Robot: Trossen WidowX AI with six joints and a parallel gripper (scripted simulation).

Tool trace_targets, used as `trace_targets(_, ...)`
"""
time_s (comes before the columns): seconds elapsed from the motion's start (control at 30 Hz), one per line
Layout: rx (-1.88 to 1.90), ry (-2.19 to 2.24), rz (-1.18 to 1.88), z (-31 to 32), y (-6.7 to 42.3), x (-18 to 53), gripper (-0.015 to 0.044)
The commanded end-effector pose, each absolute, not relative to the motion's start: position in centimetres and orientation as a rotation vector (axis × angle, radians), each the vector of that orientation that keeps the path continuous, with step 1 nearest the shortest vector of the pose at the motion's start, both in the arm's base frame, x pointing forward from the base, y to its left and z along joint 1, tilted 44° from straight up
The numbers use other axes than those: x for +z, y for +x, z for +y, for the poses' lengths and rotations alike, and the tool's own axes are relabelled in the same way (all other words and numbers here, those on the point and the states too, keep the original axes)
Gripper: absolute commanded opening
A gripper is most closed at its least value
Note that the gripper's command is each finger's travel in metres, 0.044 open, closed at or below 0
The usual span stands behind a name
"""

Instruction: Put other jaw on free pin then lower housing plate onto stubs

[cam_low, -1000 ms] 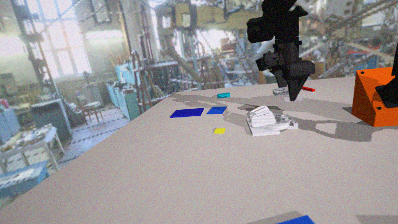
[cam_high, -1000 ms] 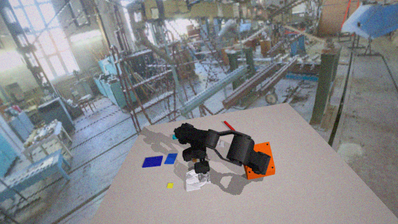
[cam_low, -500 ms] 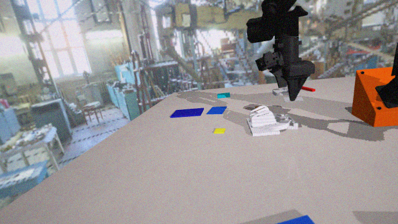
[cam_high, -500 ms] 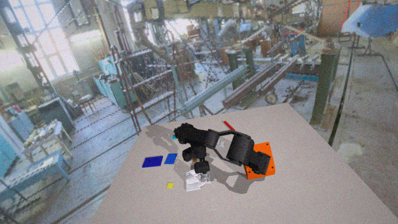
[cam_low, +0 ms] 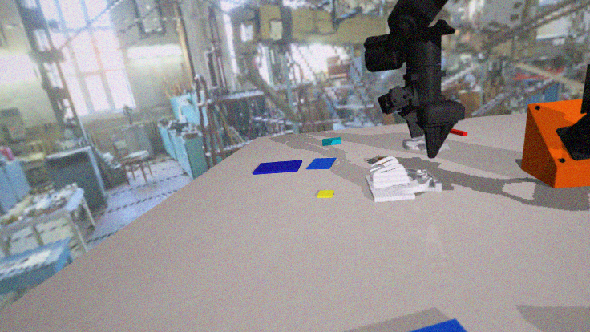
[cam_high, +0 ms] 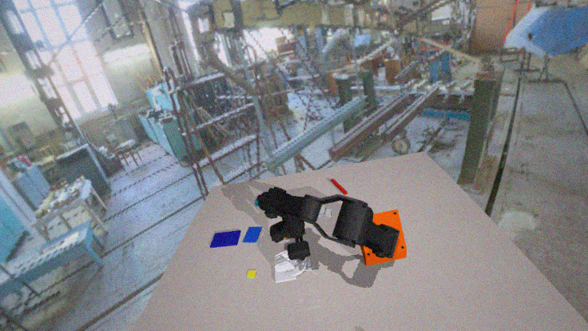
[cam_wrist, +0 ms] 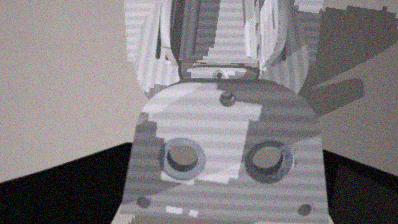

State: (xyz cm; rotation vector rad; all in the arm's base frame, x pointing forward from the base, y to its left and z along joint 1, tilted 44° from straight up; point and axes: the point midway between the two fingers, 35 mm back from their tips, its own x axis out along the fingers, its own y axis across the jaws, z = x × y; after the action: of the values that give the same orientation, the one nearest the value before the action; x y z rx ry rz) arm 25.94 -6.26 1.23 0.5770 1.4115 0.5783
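Observation:
My gripper [cam_wrist: 222, 156] [cam_low: 423, 146] is shut on the housing plate [cam_wrist: 225, 127] [cam_low: 414, 143], a pale plate with two round holes, gripped by its side edges. In the exterior view the plate hangs above the table, behind the white gripper base [cam_low: 389, 184] [cam_high: 285, 271] [cam_wrist: 141, 45]. The base lies on the table. In the wrist view it appears just past the plate's far edge, with long curved walls on both sides. The plate hides the near part of it. The jaws, their pins and the gear teeth cannot be told apart. In the top view the arm hides the plate.
A small white part [cam_high: 327, 212] lies beyond the arm. An orange block [cam_high: 392, 226] [cam_low: 555, 140] stands on the right. Also present are a red bar [cam_high: 339, 186], dark blue slab [cam_high: 225, 238], blue slab [cam_high: 252, 234], yellow tile [cam_high: 251, 273] and teal block [cam_low: 331, 141].

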Motion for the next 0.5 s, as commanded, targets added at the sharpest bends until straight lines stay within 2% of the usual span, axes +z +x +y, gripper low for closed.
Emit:
trace_targets(0.0, 0.579, 0.587, 1.411, -5.7, 26.0, 0.7, 0.0351)
trace_targets(0.47, 0.581, 0.587, 1.41, -4.1, 26.1, -1.0, 0.0351)
